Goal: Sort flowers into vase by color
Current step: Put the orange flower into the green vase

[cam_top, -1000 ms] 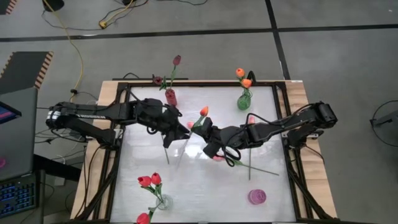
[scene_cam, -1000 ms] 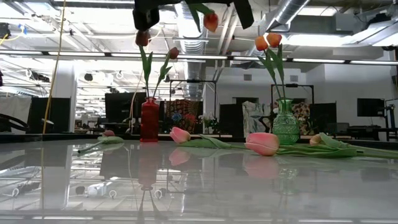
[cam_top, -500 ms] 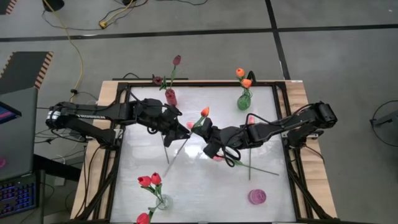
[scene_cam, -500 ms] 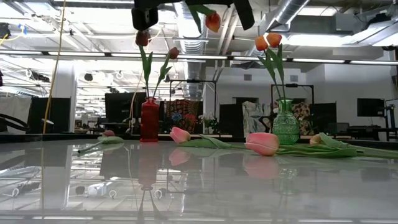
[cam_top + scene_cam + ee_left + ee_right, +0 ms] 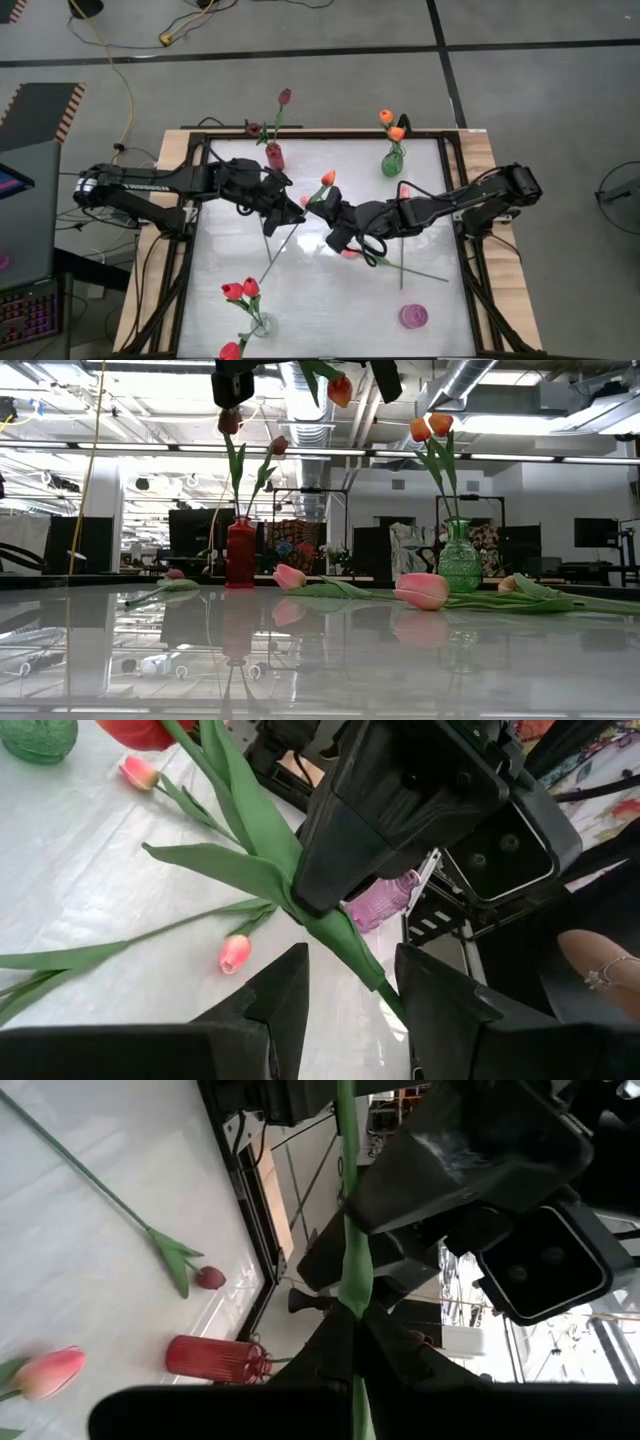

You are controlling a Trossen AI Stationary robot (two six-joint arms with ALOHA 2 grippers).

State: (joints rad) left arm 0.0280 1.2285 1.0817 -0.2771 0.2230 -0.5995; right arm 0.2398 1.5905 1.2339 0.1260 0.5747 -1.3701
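So going left to right in the overhead shot: lower left of the counter there's a clear vase with the red tulips, and at upper left a red vase holding the maroon tulips.

Mid-frame, the left gripper sits with its jaws parted around the stem, not pinching it as far as I can tell. Just to its right, the right gripper has its jaws clamped on the stem of an orange tulip, held up off the counter. Looks like a handoff, probably so the stem gets re-gripped at a better angle for dropping in.

Upper right is the green vase with two orange tulips, likely where this one belongs. Pink tulips lie loose on the counter, and a pink vase waits at lower right.
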